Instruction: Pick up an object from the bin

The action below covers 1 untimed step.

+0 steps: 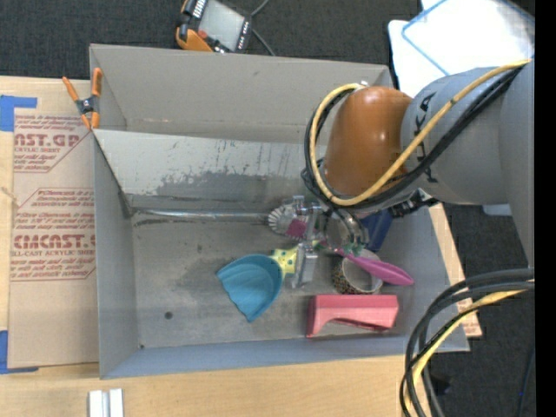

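Gripper [304, 254] is down near the scuffed grey bin [174, 259] floor, right against a small yellow-green piece [283, 258]. Can't tell if it's spread or clamped. A teal scoop [249, 287] lies just left of the gripper and a pink block [352, 313] just below-right. The bin sits on a wooden table [261, 389], with dark carpet [52, 16] beyond.

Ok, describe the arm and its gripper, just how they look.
The arm is thick, rounded and grey, with black lettering on its shell. A glossy orange-brown dome cover caps the wrist, and yellow and black cables loop round it. The gripper at its end is small, of bare silvery metal.
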Tool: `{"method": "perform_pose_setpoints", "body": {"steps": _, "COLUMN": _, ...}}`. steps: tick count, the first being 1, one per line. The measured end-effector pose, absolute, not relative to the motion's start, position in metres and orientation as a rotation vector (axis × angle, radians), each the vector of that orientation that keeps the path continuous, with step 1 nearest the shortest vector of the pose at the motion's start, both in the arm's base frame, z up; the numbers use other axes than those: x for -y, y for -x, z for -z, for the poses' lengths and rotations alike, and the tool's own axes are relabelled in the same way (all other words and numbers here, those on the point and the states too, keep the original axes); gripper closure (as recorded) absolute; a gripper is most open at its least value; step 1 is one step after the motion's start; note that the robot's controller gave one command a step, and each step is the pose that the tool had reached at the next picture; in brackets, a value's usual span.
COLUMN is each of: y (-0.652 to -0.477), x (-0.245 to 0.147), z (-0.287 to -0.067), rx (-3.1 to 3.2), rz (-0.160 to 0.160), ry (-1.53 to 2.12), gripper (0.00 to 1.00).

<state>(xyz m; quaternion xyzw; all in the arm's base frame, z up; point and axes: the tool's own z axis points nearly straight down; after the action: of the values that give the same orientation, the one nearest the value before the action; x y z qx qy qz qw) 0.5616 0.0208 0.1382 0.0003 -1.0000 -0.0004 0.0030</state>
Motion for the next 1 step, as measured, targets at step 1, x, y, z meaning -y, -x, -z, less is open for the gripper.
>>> {"method": "perform_pose_setpoints", "body": {"steps": 1, "y": -0.5633, "x": -0.0208, "z": -0.1429, "rx": 3.143, "rz": 0.002, "ry": -0.001, "gripper": 0.0}}
